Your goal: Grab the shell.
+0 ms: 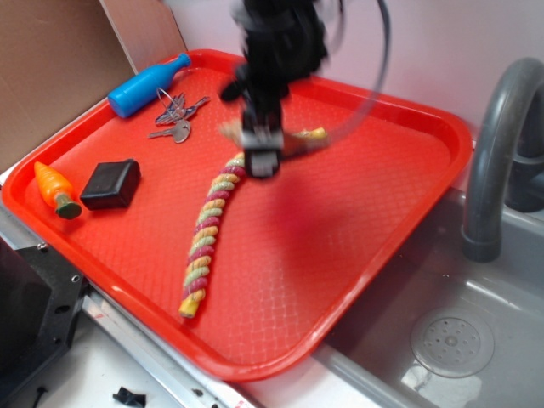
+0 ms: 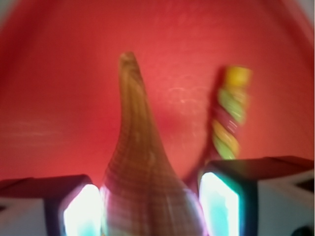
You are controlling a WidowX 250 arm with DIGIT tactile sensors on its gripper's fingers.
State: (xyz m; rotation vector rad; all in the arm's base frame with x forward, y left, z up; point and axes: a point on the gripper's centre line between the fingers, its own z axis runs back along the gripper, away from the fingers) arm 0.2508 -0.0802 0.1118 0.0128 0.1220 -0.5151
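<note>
Red tray [image 1: 357, 255] fills the exterior view; blurred gripper [image 1: 263, 157] sits low over the rope [image 1: 208, 234], shell [image 1: 231, 130] barely visible beside it. Wrist view: shell [image 2: 142, 172] between both fingers [image 2: 81, 211], left touching, right narrowly apart; grip uncertain.

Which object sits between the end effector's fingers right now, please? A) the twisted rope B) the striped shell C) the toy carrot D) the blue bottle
B: the wrist view shows the shell filling the gap between the end effector fingers, with the rope lying beside it on the tray.
</note>
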